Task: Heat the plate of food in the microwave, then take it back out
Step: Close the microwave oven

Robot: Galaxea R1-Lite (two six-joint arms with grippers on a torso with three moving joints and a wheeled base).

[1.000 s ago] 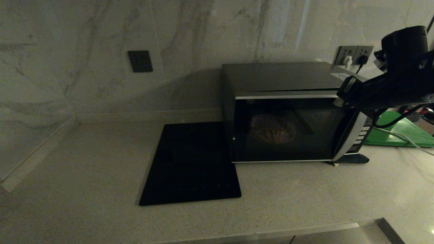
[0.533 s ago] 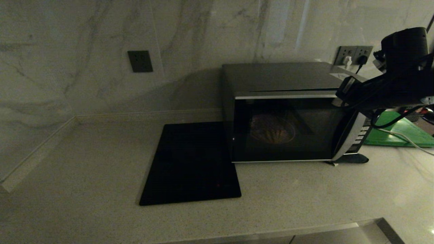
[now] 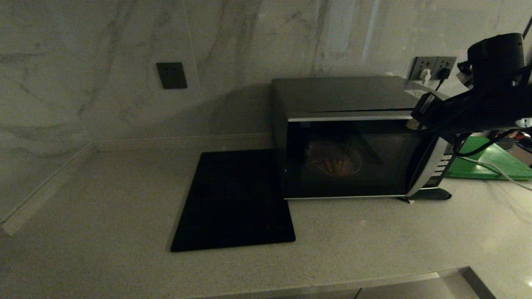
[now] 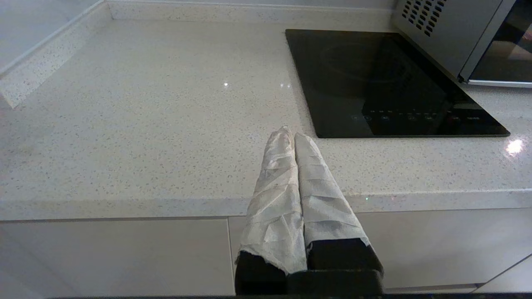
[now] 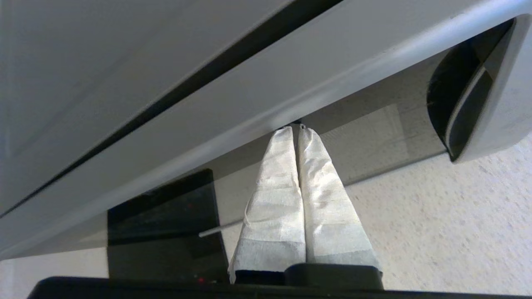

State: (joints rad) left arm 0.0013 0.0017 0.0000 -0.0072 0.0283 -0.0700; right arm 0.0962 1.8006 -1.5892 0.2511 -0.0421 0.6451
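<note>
The right gripper is closed on nothing, its tips set against the top edge of the microwave door. The plate is seen inside, below it. The left gripper, closed, is parked before the counter.

No word, brand, number or label can be read anywhere. The cooktop, set into the worktop beside the microwave, carries a row of small pale touch symbols along its front edge, but they are too small to make out. The microwave's button panel at its right end shows only as light strips, with no legible marking.
</note>
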